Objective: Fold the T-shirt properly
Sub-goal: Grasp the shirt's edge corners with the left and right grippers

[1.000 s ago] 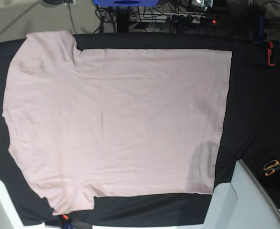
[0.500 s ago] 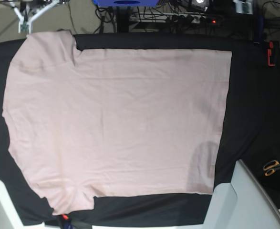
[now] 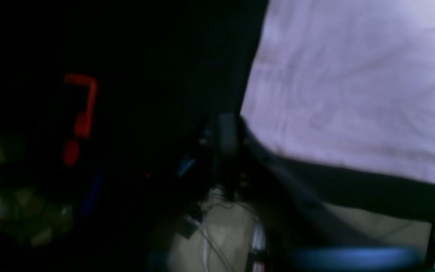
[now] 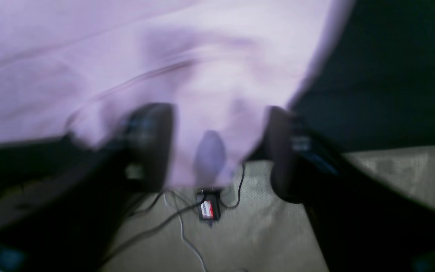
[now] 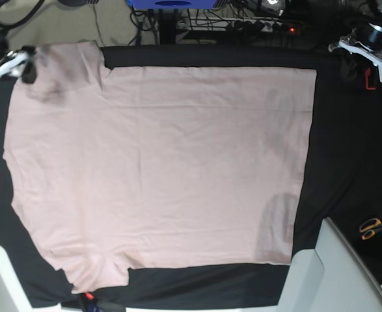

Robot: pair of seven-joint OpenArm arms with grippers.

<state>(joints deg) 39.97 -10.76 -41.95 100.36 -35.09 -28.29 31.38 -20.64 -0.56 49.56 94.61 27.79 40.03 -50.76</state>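
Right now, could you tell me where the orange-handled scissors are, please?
In the base view, the orange-handled scissors lie at the right edge on the black table covering, right of the pale pink cotton T-shirt.

We can read no text anywhere; the small red-and-white label on the black plug-like box [image 4: 208, 208] lying on the beige floor is too blurred to make out.

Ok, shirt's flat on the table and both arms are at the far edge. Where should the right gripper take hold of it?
Grip the far sleeve of the T-shirt at its outer hem. In the right wrist view, the open right gripper already straddles that edge over the table's far side. Coming in from beyond that edge looks best, since the cloth lies flat with only hems to pinch.
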